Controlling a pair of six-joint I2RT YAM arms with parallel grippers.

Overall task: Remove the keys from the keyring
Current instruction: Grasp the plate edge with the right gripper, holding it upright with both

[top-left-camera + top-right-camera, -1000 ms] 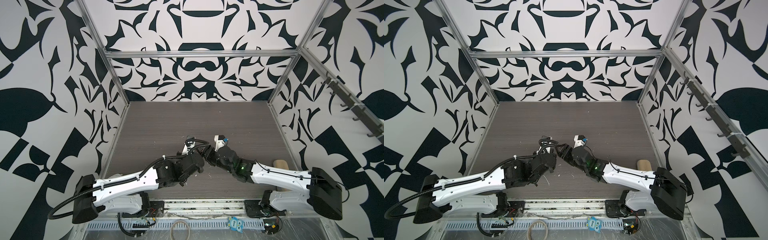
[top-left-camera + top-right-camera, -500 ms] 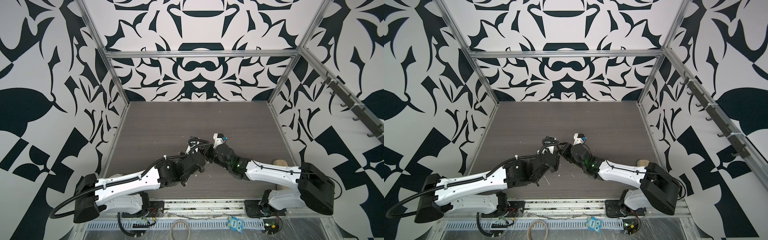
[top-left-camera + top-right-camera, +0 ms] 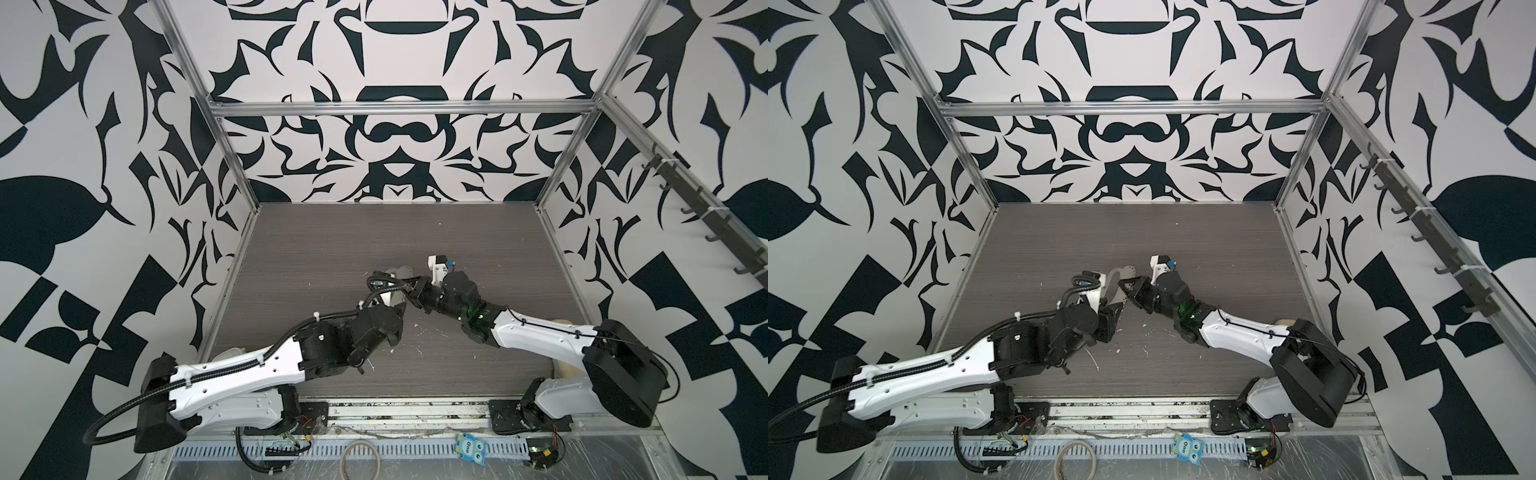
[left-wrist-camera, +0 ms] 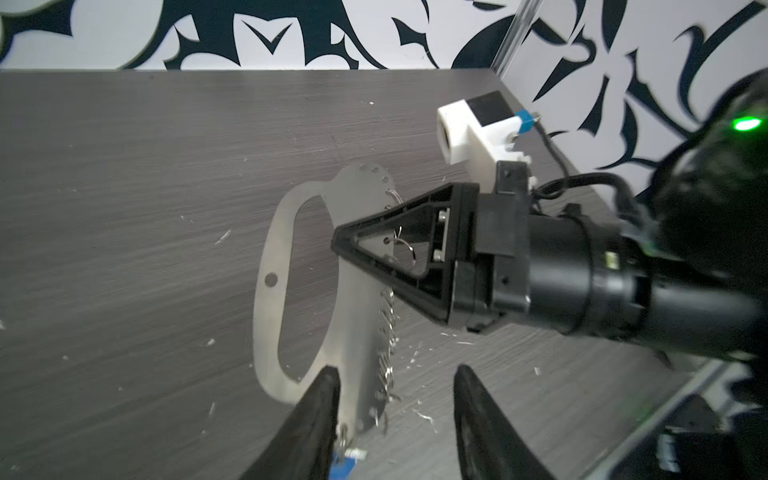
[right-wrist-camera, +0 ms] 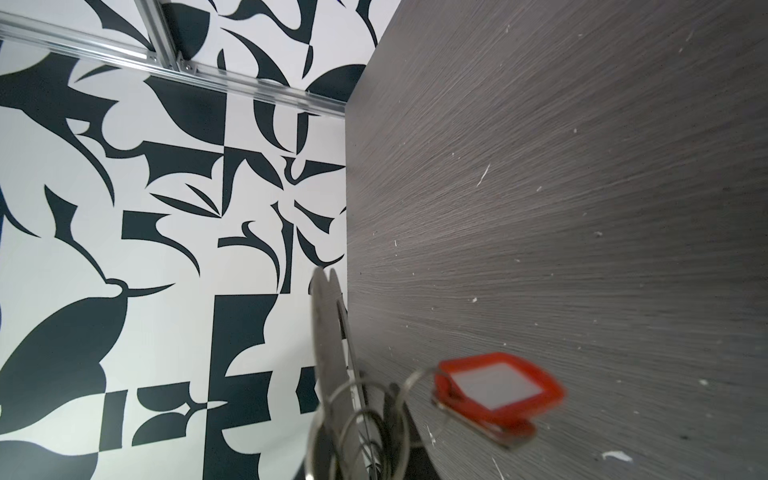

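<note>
Near the middle of the counter (image 3: pixel 1059 232), the keyring (image 3: pixel 1121 276) is held up. In a top view the right tool (image 4: pixel 338 243) comes in from 3 o'clock and pinches the flat plate just inside its row of rings (image 4: pixel 388 316). The left tool (image 4: pixel 395 370), at the plate's 6 o'clock, stands spread with the plate's end between its fingers. The red-tagged key (image 5: pixel 498 390) dangles from a ring, and the blue tag (image 4: pixel 341 463) peeks out beside a left finger. Both keys look attached, so this reads as the bracing step. Next, the left tool must close on one key and work it round its split ring.
</note>
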